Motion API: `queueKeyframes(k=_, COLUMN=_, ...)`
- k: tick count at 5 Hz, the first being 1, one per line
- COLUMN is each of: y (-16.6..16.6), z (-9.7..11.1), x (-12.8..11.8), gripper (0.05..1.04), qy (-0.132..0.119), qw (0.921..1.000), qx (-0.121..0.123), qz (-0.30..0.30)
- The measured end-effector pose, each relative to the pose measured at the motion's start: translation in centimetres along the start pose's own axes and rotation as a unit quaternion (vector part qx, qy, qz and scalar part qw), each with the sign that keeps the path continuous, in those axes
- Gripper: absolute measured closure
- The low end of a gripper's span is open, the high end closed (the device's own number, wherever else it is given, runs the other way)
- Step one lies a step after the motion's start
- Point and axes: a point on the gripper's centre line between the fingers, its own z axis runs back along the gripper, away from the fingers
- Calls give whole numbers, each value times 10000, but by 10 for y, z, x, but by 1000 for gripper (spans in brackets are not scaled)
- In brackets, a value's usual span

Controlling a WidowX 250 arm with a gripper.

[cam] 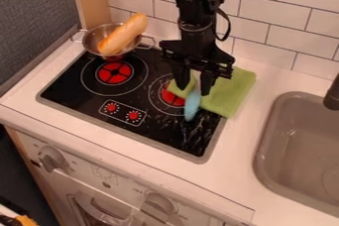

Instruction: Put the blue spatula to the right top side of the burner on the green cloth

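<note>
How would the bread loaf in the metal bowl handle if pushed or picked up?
Probably stiff: the loaf keeps a straight line with its upper end jutting past the bowl's rim. Its long, rounded shape suggests it could roll or tip if pushed sideways. If it's a toy, likely light for its size.

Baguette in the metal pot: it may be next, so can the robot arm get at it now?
Probably yes: the baguette juts above the rim of the metal pot, uncovered, and nothing stands between it and the end effector.
</note>
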Motion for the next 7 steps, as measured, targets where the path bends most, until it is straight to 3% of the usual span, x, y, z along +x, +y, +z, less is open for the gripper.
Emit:
queueKeyframes(k=1, y=0, z=-5, x=-7, gripper=114, qy=53, qw=9999, qx=-28, qz=-156)
queueKeyframes(k=3, y=32, z=34, x=-46, gripper=83, qy=-175, qw=9993, qx=271, qz=172)
queueKeyframes(k=4, y=44, z=33, x=-66, gripper=83, qy=-17, qw=9993, qx=203, qz=301)
queueKeyframes(k=7, y=44, z=33, x=-66, gripper=83, qy=-19, qw=9994, qx=184, qz=299)
